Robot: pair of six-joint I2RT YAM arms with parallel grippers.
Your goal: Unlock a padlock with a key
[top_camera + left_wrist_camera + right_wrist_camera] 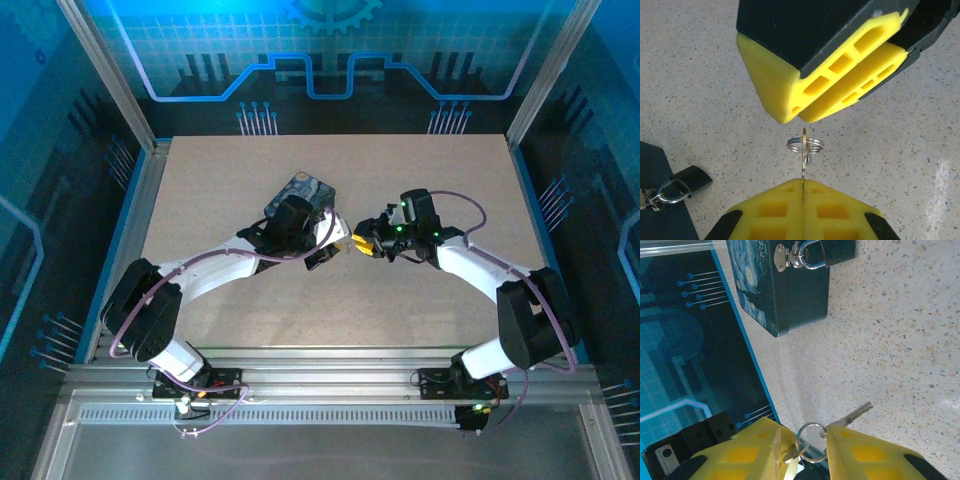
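Nearest us, the left gripper (pixel 803 187) has its jaws clamped on the key (pixel 804 160), whose long axis runs 6 to 12 o'clock. Just beyond hovers the right gripper (pixel 800 117); its jaws are partly open. Farther off, at 8 o'clock, the padlock (pixel 689 181) hangs from the box (pixel 790 295). We judge the left arm nearer.

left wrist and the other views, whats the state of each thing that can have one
padlock: shackle closed, hooked onto the box
box: lid shut
key: clamped edge-on in the left tool, not in the padlock
left tool: shut on the key
right tool: tips right at the key's free end, jaws partly open
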